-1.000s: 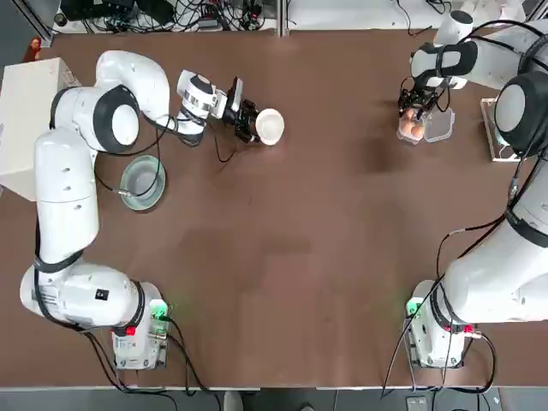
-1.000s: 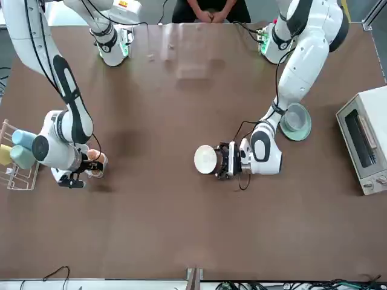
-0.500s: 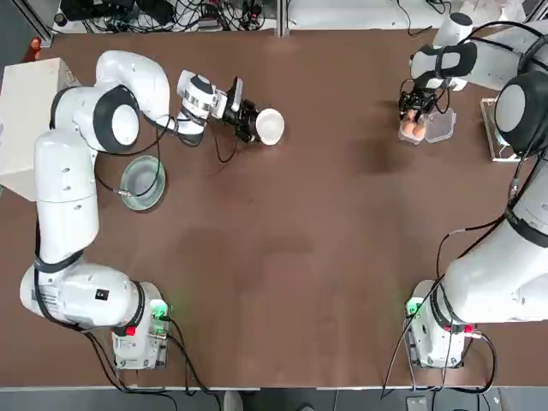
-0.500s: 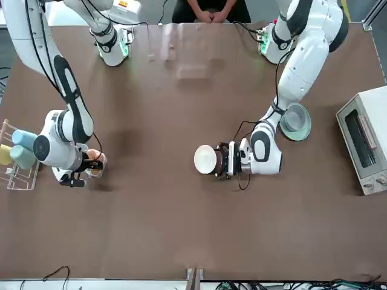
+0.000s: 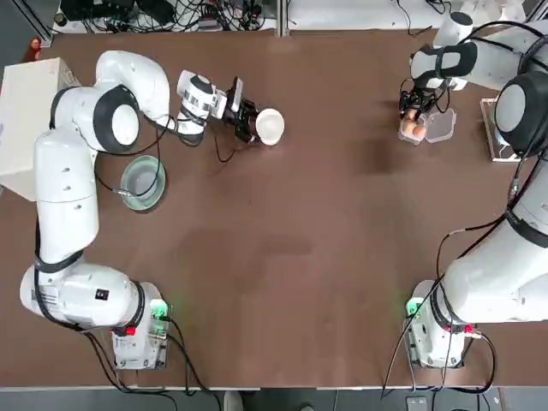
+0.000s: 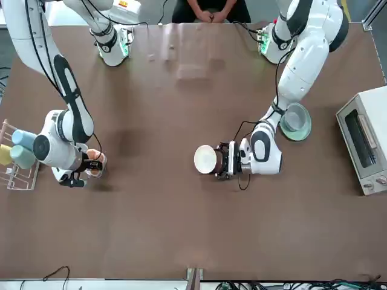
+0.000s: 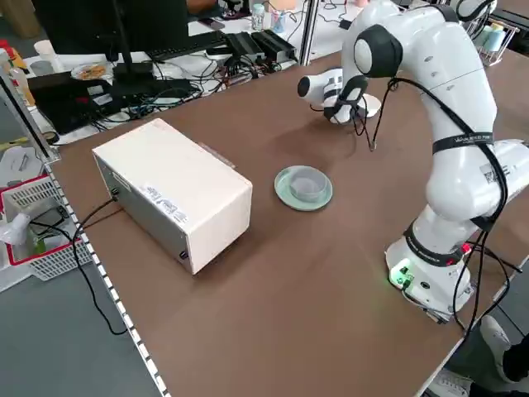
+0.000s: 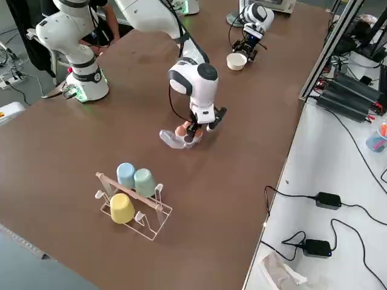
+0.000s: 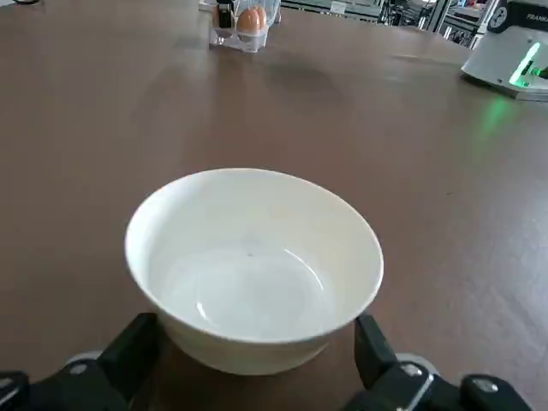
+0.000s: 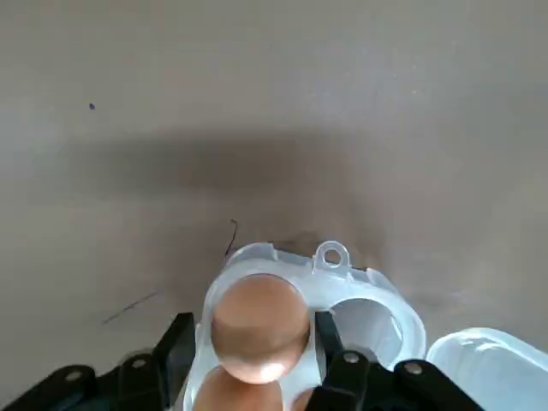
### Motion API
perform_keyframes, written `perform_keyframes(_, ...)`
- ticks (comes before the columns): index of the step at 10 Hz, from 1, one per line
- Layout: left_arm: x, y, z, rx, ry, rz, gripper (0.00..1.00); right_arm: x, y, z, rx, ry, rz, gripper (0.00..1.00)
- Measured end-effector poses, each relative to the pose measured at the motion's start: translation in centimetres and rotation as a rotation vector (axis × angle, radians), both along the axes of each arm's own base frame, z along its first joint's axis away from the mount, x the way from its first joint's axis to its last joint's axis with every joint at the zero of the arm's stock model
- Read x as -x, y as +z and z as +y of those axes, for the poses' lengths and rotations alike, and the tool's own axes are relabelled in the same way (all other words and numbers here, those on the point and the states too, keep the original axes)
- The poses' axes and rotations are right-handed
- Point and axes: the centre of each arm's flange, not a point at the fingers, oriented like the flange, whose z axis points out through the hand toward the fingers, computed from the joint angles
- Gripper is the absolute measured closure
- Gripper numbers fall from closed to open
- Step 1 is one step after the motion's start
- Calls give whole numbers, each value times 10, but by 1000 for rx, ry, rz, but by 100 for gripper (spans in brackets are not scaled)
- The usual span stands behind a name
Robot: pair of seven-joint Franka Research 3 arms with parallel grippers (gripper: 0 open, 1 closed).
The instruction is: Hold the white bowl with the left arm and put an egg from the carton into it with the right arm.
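Note:
The white bowl (image 5: 271,126) (image 9: 253,257) stands upright near the middle of the brown table. My left gripper (image 5: 250,122) (image 9: 254,332) lies low beside it, shut on the bowl with a finger on each side. The clear carton (image 5: 431,128) (image 10: 342,267) sits at the far right with its lid open. Over it hangs my right gripper (image 5: 413,109) (image 10: 255,336), open around a brown egg (image 10: 259,324). Another egg (image 10: 224,390) shows just below that one. In the top view an egg (image 5: 413,130) rests in the carton.
A pale green glass dish (image 5: 142,182) sits near the left arm. A white boxy appliance (image 5: 26,111) stands at the left edge. A wire rack with cups (image 8: 133,193) stands beyond the carton at the right edge. A person (image 6: 205,9) sits behind the table.
The right gripper's fingers are open around the egg in the carton. The left gripper and the bowl have not moved.

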Motion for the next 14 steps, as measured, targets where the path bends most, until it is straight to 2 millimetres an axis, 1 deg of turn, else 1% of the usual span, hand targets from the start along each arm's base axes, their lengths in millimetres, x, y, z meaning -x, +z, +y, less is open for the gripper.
perform_keyframes(5,0,0,1,0,2,0,1,-2,3,-1,2,-6,-21,44)
perform_keyframes(8,-1,0,1,0,2,0,1,-3,4,-2,4,-9,-40,47)
perform_keyframes(10,-1,0,2,3,0,-7,1,-3,6,-3,6,-11,-45,52)
perform_keyframes(14,-2,1,4,9,-3,-24,1,-3,9,-3,4,-10,-36,52)
